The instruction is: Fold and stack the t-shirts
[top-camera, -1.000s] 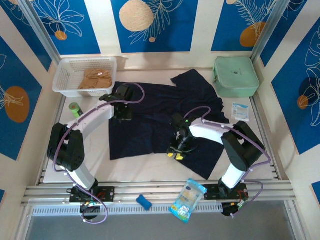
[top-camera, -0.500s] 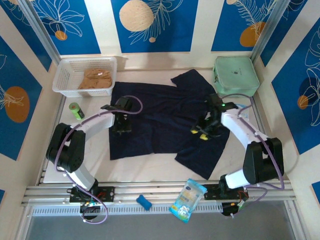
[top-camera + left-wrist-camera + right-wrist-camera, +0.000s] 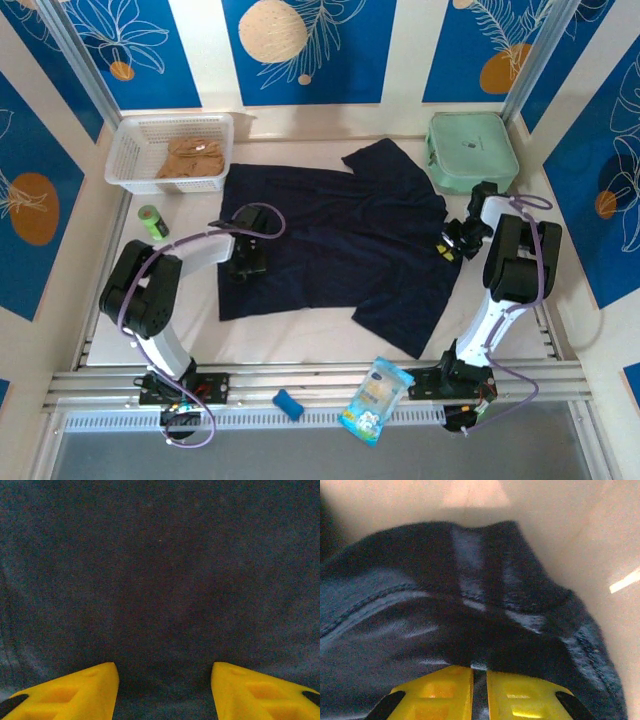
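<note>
Top external, near edge: small blue block (image 3: 288, 404) and pale-blue snack packet (image 3: 377, 398) at 6 o'clock, off the cloth.
Left gripper (image 3: 165, 675): yellow fingers apart, dark cloth right under them, nothing held.
Right gripper (image 3: 479, 672): yellow fingers together, clamped on a bunched hem fold.
Large dark navy cloth t-shirt (image 3: 330, 240): spread flat mid-table, wrinkled; one lobe at 12 o'clock, one at 5 o'clock.
Key relation: shirt's long axis looks to run 9 to 3 o'clock. Right gripper sits at the 3 o'clock edge, so the cloth lies toward 9 o'clock from its fingers. Left gripper is just inside the 9 o'clock end.
Next move (judgement): right arm is nearer the held edge; the fold goes across toward 9 o'clock.
Far: tan cloth t-shirt (image 3: 190, 158) in white plastic mesh basket (image 3: 125, 160) at 11 o'clock, not yet stacked; mint-green square zip case (image 3: 470, 150) at 1 o'clock.
</note>
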Controlling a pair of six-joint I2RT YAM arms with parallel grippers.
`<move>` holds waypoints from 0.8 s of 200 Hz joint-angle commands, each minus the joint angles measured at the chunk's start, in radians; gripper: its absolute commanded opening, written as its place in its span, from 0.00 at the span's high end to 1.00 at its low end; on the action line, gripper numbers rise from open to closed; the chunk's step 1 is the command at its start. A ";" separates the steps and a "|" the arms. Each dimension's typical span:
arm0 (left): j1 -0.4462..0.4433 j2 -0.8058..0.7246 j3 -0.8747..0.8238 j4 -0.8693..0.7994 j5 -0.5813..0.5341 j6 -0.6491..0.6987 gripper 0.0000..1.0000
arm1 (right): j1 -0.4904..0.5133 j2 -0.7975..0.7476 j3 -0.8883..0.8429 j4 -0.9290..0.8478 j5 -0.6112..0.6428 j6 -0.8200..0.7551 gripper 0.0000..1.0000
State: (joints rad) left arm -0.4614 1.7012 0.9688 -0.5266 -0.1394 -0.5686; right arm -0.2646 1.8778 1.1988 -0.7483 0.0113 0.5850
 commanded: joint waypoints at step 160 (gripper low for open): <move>-0.016 -0.233 -0.028 -0.282 -0.072 -0.038 0.31 | 0.107 -0.305 -0.086 -0.205 0.194 -0.072 0.74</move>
State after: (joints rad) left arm -0.4652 1.5574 0.8738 -0.6308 -0.1543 -0.6201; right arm -0.2436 1.6894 1.0866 -0.8288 0.0933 0.5301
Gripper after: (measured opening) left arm 0.682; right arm 0.253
